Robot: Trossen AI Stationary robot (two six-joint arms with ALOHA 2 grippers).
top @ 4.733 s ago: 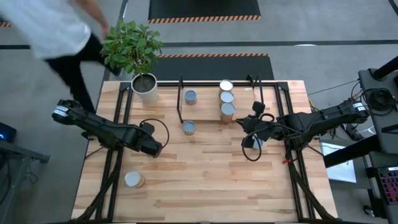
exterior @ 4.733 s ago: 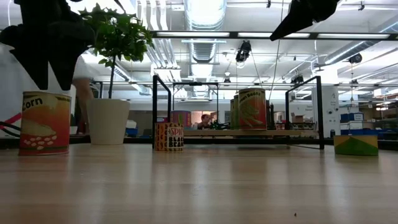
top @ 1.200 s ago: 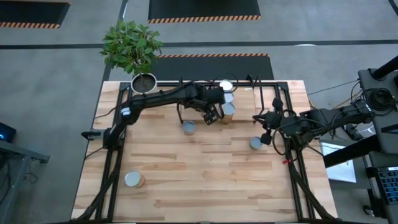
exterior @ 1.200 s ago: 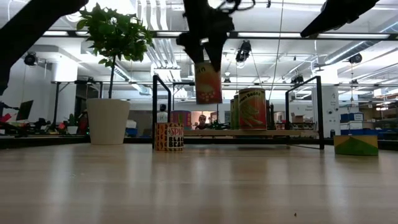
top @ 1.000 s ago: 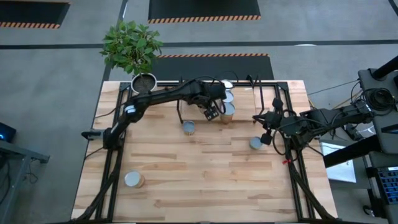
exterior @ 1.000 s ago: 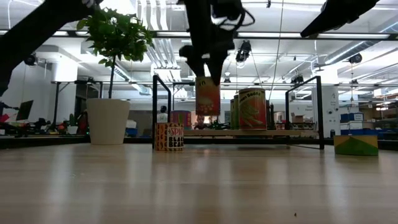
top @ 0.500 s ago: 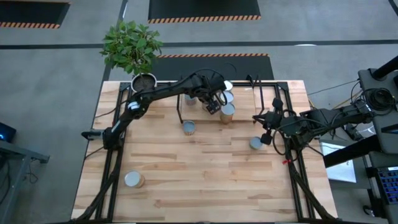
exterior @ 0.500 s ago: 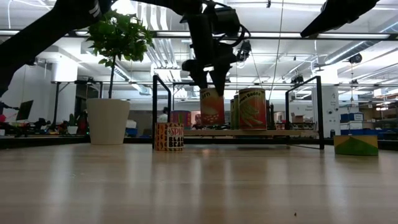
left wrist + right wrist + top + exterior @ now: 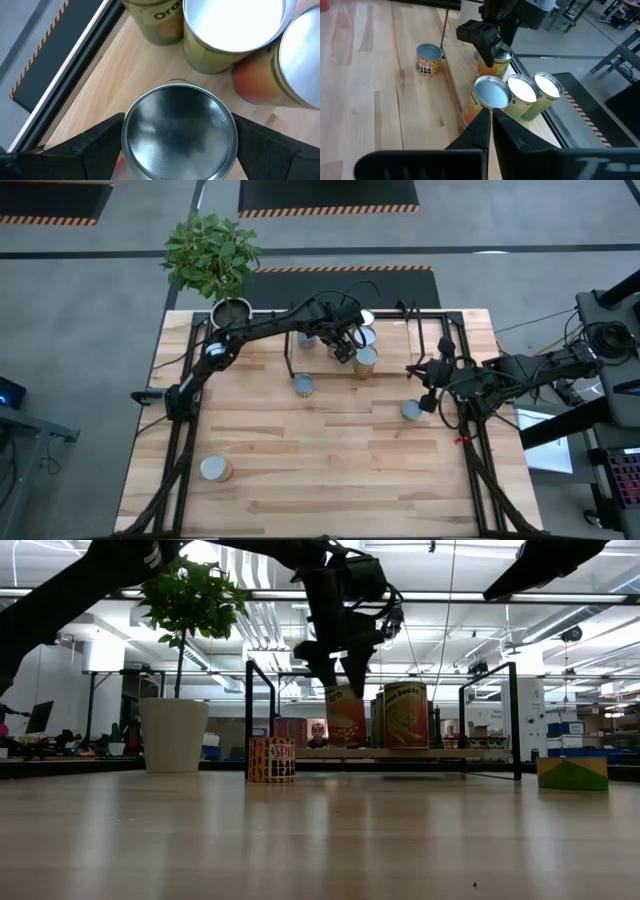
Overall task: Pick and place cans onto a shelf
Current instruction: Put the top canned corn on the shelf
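Tabletop (image 9: 330, 450) | shelf (image 9: 425, 330) at its far edge, three cans (image 9: 364, 336) in a row | left tool (image 9: 343, 346) spread wide, clasping a can (image 9: 345, 718) from above, lowered to the shelf board beside the row | right tool (image 9: 424, 380) shut, empty, waiting near a loose can (image 9: 411, 411) | risk: releasing off-level could tip the held can against its neighbours.

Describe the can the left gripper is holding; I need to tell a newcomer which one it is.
Find the black-rod shelf at the table's far edge, near the potted plant. A row of three cans stands on it; just beside that row, the held can is the only one clamped between the left gripper's fingers.
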